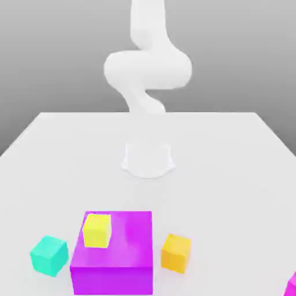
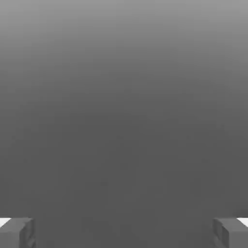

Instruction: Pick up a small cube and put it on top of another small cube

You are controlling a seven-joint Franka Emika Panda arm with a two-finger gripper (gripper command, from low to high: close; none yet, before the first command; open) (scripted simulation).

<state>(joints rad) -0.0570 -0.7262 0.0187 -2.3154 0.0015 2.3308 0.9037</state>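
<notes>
In the exterior view, a small yellow cube (image 1: 96, 230) sits on top of a large magenta block (image 1: 124, 254), near its far corner on the exterior view's left. A small teal cube (image 1: 49, 255) rests on the table just to the exterior view's left of that block. On the block's other side a small orange cube (image 1: 176, 252) stands on the table. In the hand view my gripper (image 2: 124, 233) is open. Its two grey fingertips (image 2: 17, 232) stand wide apart with nothing between them, against plain grey background.
The white arm (image 1: 147, 69) rises from its round base (image 1: 148, 159) at the middle of the white table (image 1: 231, 173) and curls upward. A corner of another magenta object (image 1: 291, 284) pokes in at the exterior view's lower right.
</notes>
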